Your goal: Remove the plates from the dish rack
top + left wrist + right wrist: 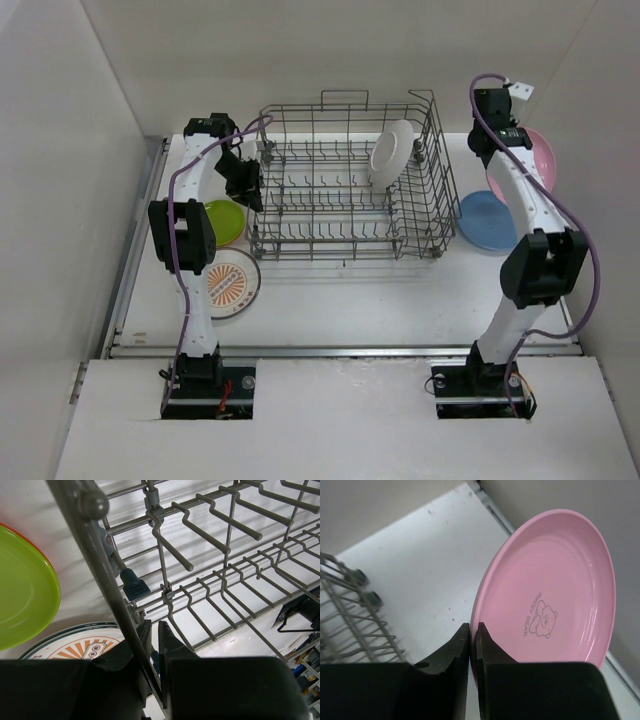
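The dish rack point(345, 248) sits at the back middle of the tabletop point(380, 300). One white plate point(392, 152) stands on edge among its tines toward the far right corner. The left arm point(190, 240) reaches to the rack's left wall, and in the left wrist view the left jaws are clenched on a slanting wire of that wall point(107, 575), which runs down between the two fingers. Just left of the rack a lime green plate point(228, 218) lies flat on the tabletop, and the left wrist view shows the thin rim of an orange plate point(37, 548) under its edge. Nearer the arm bases is a patterned plate point(232, 283) with an orange sunburst print, close to the green one. On the right side a blue plate point(485, 222) lies flat just beside the rack's right wall. Behind it a pink plate point(535, 160) sits close to the right-hand wall of the enclosure, partly hidden by the right arm point(535, 230). From the right wrist camera the pink plate point(550, 595) shows its face with a small bear print, and the rack's corner point(350, 610) shows at the left. The right jaws are drawn almost together at the pink plate's lower left rim. The rim seems to be pinched between them, though the fingers hide the contact itself.
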You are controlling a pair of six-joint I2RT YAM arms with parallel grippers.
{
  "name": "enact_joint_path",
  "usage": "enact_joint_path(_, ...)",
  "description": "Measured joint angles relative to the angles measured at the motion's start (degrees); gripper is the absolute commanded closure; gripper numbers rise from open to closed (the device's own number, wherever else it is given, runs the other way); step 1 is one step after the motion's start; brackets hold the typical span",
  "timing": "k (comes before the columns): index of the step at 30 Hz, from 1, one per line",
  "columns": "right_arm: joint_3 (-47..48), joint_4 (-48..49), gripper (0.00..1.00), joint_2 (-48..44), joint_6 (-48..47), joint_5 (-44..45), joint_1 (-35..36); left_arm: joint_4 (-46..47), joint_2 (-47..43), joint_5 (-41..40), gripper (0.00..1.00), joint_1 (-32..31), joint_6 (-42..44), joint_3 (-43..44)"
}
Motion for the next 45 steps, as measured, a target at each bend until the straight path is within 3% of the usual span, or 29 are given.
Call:
enact_joint_path(9,-3.8,-1.6,1.0,11.6,5.6,-5.8,-3.0,0.0,0.0,-0.1,1.0,0.0,0.0,0.0)
enact_joint_path(11,-4.0,-2.3,0.93,13.3,6.6,-6.9,-3.0,0.0,0.0,-0.1,1.0,0.0,0.0,0.0)
enact_joint_path(16,-4.0,-4.3,0.59,14.7,9.0,-7.3,-3.1,0.1,0.0,-0.2,1.0,0.0,0.0,-0.1)
enact_joint_path(19,-4.0,-5.3,0.47,14.7,10.0,-6.7,-3.1,0.1,0.0,-0.2,1.0,0.0,0.0,-0.1)
enact_joint_path(27,-3.6,-6.0,0.46,13.5,10.7,-6.2,-3.8,0.1,0.0,-0.5,1.0,-0.1,0.0,-0.1)
enact_joint_path(33,-2.4,-4.1,0.46,4.6,8.3,-6.3,-2.4,0.1,0.0,-0.7,1.0,-0.1,0.0,-0.1)
enact_joint_path(40,4.0,5.2,0.46,-3.1,2.0,-8.7,10.7,0.1,0.0,-1.0,1.0,-0.1,-0.1,-0.1)
enact_joint_path(45,6.7,7.1,0.46,0.1,0.9,-14.3,12.0,0.2,0.0,-1.3,1.0,-0.2,-0.2,-0.1)
